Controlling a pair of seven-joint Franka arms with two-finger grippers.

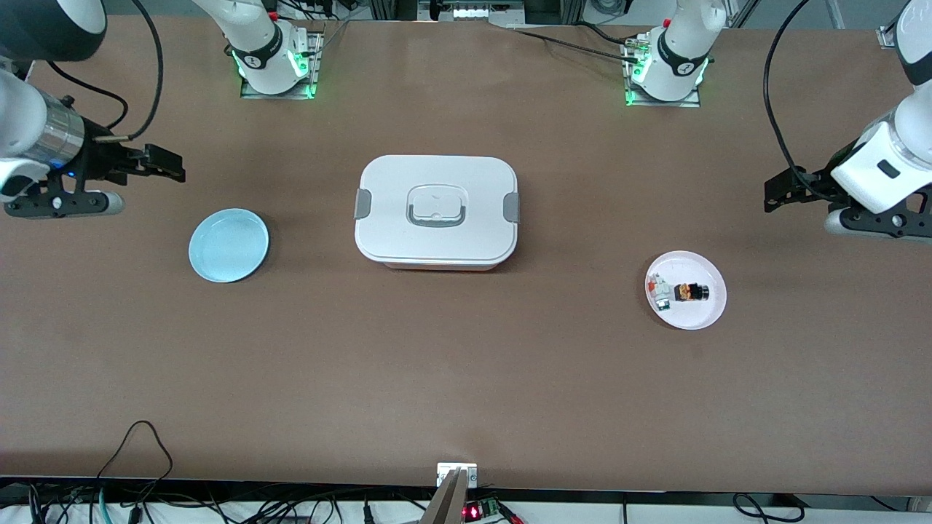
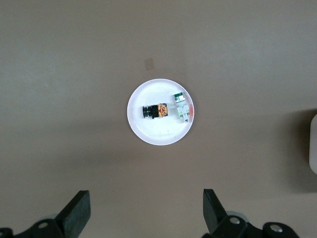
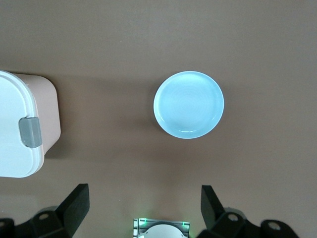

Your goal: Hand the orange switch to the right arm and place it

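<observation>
Well apart, both open end effectors hang; orange switch [image 1: 690, 292] mid-plate [image 1: 710, 316], seemingly

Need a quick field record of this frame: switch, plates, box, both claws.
orange switch: lying on the white plate, beside a white-and-green part
blue plate: toward the right arm's end, nothing on it
white lidded box: between the plates, lid on
left claw: open, holding nothing, up above the table near the white plate
right claw: open, holding nothing, near the blue plate
transfer: not started
</observation>
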